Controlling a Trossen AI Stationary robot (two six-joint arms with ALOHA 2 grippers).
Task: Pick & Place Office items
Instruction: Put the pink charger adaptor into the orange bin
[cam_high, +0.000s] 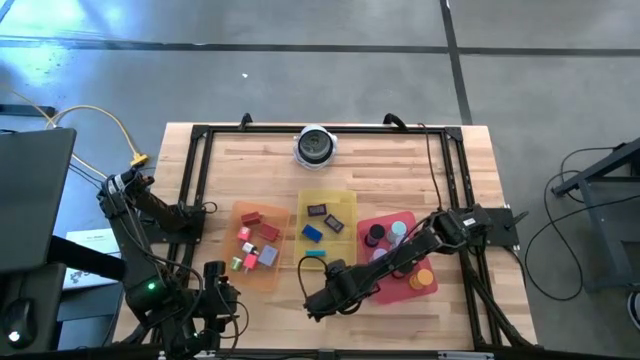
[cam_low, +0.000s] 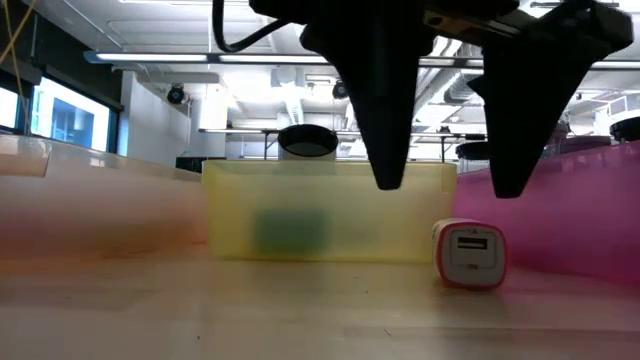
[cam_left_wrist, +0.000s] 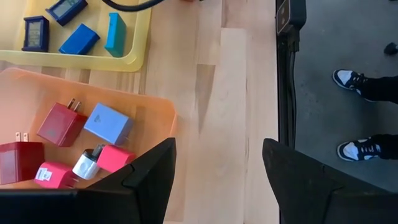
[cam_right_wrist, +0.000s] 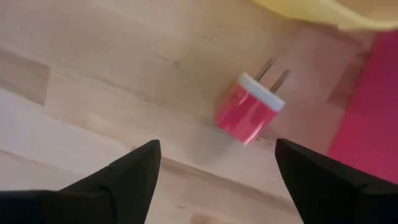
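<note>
Pink plug adapter (cam_right_wrist: 249, 110) with white face, prongs out, lying alone on bare wood. Red, pink and grey chargers (cam_left_wrist: 74, 140) clustered in the orange tray; blue blocks (cam_left_wrist: 79, 38) in the yellow one.

Grey concrete floor (cam_high: 300, 70) all round a pale wood table (cam_high: 340, 150), dark seams running across it. Behind there's an open workshop: white ceiling with long strip lights (cam_low: 150, 57), ducts, a bright window (cam_low: 70, 120) off to one side. Somebody's black-and-white shoes (cam_left_wrist: 354, 81) on the floor by the table.
</note>
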